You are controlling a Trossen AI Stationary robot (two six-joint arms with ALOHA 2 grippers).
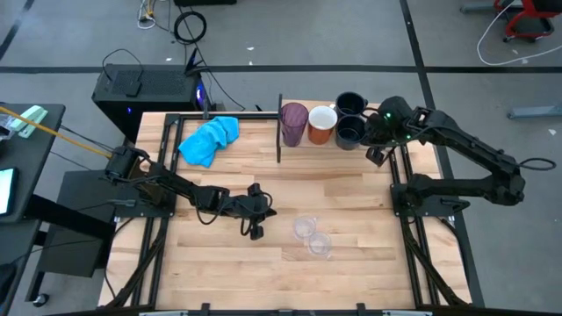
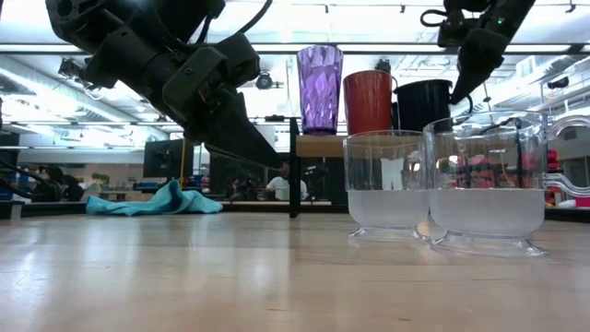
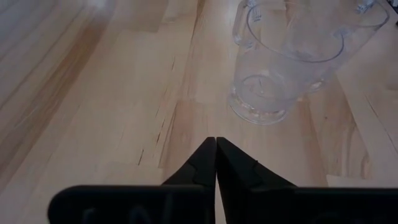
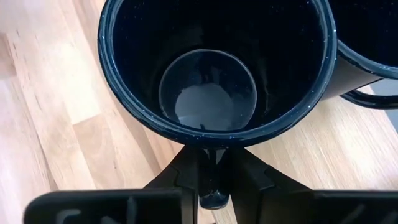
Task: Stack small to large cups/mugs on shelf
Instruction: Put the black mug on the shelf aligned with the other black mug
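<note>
**Right hand on black mug at shelf**

The handle of a black mug (image 4: 211, 68) is pinched by the right hand (image 4: 213, 180) on the shelf (image 2: 318, 146). A second black mug (image 1: 350, 103), an orange mug (image 1: 321, 125) and a purple tumbler (image 1: 293, 124) are lined up beside it. Two clear cups (image 1: 311, 235) are left mid-tabletop (image 1: 351, 193). The left hand (image 3: 215, 163), pressed together, is held just beside them.

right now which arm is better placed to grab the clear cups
Left. The left gripper, shut and empty, hovers just beside the two clear cups. The right gripper is far off at the shelf, shut on a black mug's handle.
</note>
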